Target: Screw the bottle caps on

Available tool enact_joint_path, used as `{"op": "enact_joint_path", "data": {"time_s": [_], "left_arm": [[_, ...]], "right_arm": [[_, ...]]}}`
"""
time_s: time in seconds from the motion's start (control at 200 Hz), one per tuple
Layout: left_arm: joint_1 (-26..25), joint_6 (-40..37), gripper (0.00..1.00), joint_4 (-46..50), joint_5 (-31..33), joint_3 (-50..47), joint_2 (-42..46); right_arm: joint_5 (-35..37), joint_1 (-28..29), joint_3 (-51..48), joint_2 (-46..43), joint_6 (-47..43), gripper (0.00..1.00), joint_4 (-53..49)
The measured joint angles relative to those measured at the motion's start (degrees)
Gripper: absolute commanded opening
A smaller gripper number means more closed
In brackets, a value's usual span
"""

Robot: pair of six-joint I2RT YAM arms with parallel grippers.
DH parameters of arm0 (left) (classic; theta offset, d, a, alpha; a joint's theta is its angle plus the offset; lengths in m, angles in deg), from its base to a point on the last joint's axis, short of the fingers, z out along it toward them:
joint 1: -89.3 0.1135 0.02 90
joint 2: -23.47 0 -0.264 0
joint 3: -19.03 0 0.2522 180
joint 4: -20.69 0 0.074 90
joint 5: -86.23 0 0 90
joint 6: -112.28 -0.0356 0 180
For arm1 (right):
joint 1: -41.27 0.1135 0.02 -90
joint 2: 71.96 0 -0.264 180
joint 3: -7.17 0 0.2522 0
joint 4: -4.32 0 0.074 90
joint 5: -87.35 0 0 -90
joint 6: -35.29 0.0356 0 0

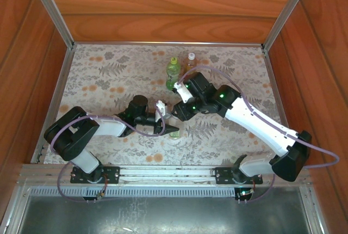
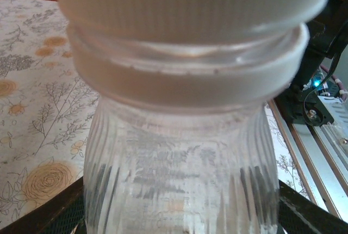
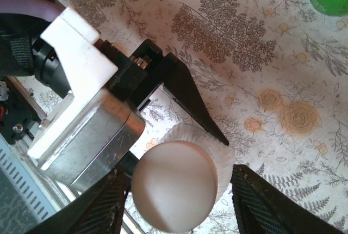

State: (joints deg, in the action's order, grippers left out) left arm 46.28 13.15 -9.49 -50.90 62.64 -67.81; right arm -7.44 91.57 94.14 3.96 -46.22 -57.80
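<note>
Near the middle of the surface (image 1: 109,76), the left end effector (image 1: 166,129) pinches the clear bottle (image 2: 179,168) by its ribbed body. The right end effector (image 3: 182,207) straddles the white cap (image 3: 174,185) on the bottle's neck; I cannot tell if it grips. Farther back, the green bottle (image 1: 173,69) and amber bottle (image 1: 191,60) look capped, so probably only this cap remains.

A cloth (image 1: 109,76) printed with ferns and orange roses lies under the left pincer (image 1: 173,130) and spreads on every side of it. Wooden walls (image 1: 163,5) stand well beyond it. A metal rail (image 1: 163,174) runs in front of it.
</note>
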Motion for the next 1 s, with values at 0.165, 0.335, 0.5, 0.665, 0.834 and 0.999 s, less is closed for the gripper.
{"op": "enact_joint_path", "data": {"time_s": [0.165,0.335,0.5,0.665,0.834,0.999], "left_arm": [[0.3,0.1,0.65,0.1,-0.7,0.1,-0.2],[0.6,0.1,0.65,0.2,-1.2,0.2,-0.2],[0.7,0.2,0.65,0.4,-1.4,0.5,-0.4],[0.7,0.2,0.65,0.6,-1.6,0.6,-0.5],[0.7,0.2,0.65,0.6,-1.7,0.7,-0.6],[0.7,0.2,0.65,0.6,-1.9,0.8,-0.8]], "right_arm": [[-1.0,0.0,-0.6,-1.1,-0.7,0.62,0.4],[-1.0,0.0,-0.6,-0.7,-1.8,0.61,0.6],[-1.0,0.0,-0.6,0.4,-3.0,0.61,0.4],[-1.0,0.0,-0.6,1.7,-4.0,0.59,0.3],[-1.0,0.0,-0.6,2.0,-4.1,0.59,0.3],[-0.8,0.0,-0.6,2.0,-4.0,0.56,0.4]]}}
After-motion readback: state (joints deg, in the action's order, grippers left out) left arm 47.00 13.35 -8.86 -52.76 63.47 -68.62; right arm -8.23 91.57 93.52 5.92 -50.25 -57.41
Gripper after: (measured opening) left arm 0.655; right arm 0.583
